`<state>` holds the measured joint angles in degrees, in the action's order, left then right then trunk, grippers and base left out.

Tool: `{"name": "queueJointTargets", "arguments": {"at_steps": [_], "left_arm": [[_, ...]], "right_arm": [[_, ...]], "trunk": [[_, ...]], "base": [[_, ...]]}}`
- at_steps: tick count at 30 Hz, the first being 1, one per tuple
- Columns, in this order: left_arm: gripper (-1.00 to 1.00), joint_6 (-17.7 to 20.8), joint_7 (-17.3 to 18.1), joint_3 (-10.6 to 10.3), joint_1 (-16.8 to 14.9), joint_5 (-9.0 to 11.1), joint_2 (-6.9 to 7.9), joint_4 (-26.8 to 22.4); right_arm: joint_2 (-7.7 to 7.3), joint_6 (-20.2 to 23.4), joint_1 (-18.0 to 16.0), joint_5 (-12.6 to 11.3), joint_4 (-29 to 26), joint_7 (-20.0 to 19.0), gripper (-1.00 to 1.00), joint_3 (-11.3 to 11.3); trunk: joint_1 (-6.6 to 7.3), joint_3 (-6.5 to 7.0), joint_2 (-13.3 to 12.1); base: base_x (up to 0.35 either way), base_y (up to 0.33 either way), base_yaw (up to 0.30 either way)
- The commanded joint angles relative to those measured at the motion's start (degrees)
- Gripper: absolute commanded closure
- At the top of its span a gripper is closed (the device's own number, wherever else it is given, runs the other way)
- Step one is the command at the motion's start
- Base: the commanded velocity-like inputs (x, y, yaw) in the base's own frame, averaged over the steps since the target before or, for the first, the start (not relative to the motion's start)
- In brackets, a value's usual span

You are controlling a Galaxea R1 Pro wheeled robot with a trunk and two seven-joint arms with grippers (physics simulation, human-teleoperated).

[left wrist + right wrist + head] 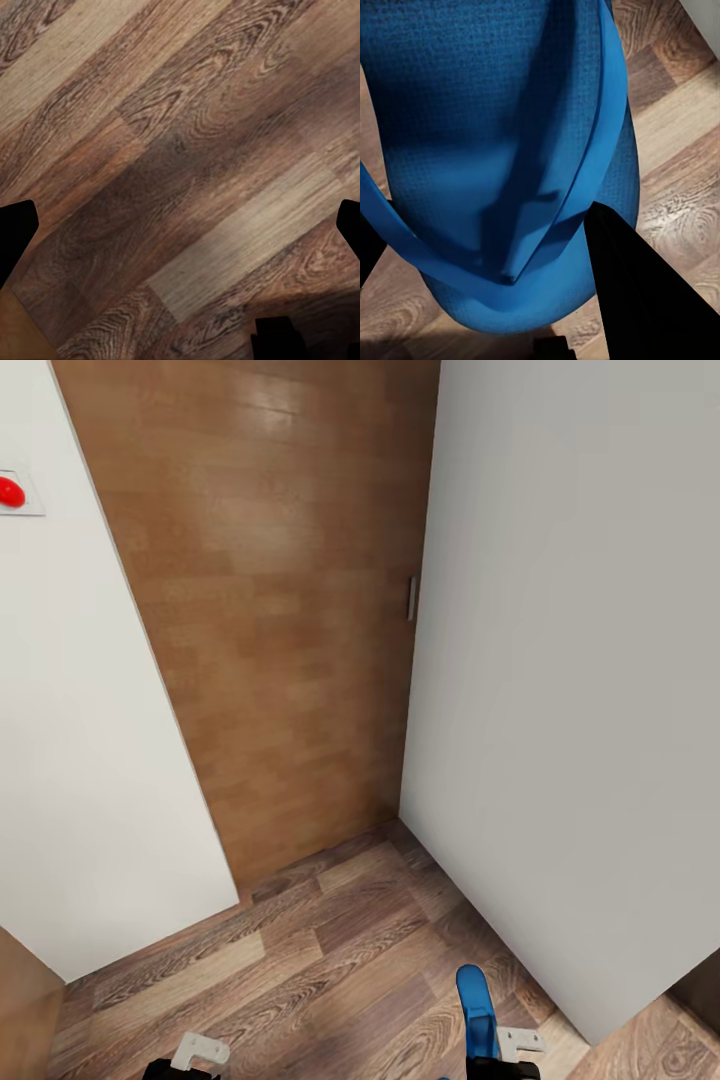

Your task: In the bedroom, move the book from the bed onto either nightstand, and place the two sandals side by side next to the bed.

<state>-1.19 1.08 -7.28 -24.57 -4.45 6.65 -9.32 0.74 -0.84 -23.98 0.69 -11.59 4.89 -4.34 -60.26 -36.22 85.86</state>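
One bright blue sandal [476, 1005] sticks up from my right gripper [497, 1057] at the bottom of the head view. In the right wrist view the sandal [495, 112] looms close, its thong strap running across the sole, and my right gripper [502, 262] is shut on it with a black finger [637, 292] against its edge. My left gripper [190, 1058] is low at the bottom left; in its wrist view it [181, 229] stands open over bare wood-plank floor [180, 150]. The book, the bed, the nightstands and the other sandal are out of view.
A brown door [290, 610] with a small metal handle [411, 598] is straight ahead. White walls close in on the left [80, 710] and right [570, 660], forming a narrow passage. A red knob on a white plate [10, 491] is on the left wall.
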Motion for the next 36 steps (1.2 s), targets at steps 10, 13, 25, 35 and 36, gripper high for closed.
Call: {"name": "queueJointTargets", "arguments": {"at_steps": [10, 13, 25, 35, 36], "left_arm": [[-1.00, -0.2, 0.1, -0.2, 0.1, -0.5, -0.02, 0.0], [-1.00, -0.2, 0.1, -0.2, 0.1, -0.5, -0.03, 0.0], [-1.00, -0.2, 0.1, -0.2, 0.1, -0.5, -0.04, 0.0], [-1.00, -0.2, 0.1, -0.2, 0.1, -0.5, -0.45, 0.0], [-1.00, -0.2, 0.1, -0.2, 0.1, -0.5, -0.69, 0.0]], "right_arm": [[0.05, -0.3, 0.0, -0.2, 0.1, 0.1, 1.00, -0.5], [0.05, -0.3, 0.0, -0.2, 0.1, 0.1, 1.00, -0.5], [0.05, -0.3, 0.0, -0.2, 0.1, 0.1, 1.00, -0.5], [0.06, -0.3, 0.0, -0.2, 0.1, 0.1, 1.00, -0.4], [0.06, -0.3, 0.0, -0.2, 0.1, 0.1, 1.00, -0.4]], "trunk": [[-0.01, 0.11, 0.0], [-0.01, 0.21, 0.0], [-0.01, 0.32, 0.0], [-0.01, 0.49, 0.0], [-0.01, 0.49, 0.0]], "base": [[0.112, 0.049, -0.068], [0.017, 0.007, -0.140], [0.008, 0.001, -0.060], [0.046, 0.000, -0.196], [0.008, 0.000, -0.064]]}}
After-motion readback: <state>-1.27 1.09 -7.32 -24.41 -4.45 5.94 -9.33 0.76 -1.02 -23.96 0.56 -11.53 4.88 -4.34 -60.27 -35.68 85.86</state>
